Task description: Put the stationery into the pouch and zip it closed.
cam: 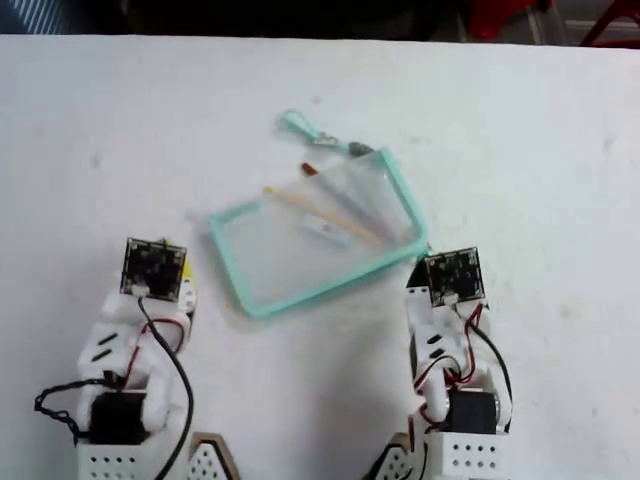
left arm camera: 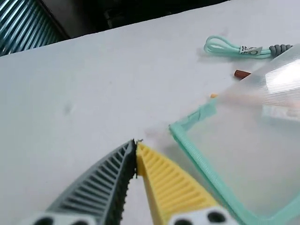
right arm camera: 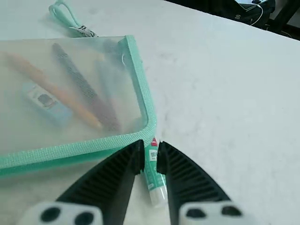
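Though clenched empty, left tool (left arm camera: 135,143) beside pouch (left arm camera: 194,152); right tool (right arm camera: 150,146) tight around glue stick (right arm camera: 155,183).

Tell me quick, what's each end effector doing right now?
Left end effector: closed, holding nothing.
Right end effector: closed on a green tube by the pouch corner.

White table (cam: 100,120) before a dark background (cam: 300,15), ribbed blue panel (left arm camera: 23,23) behind.
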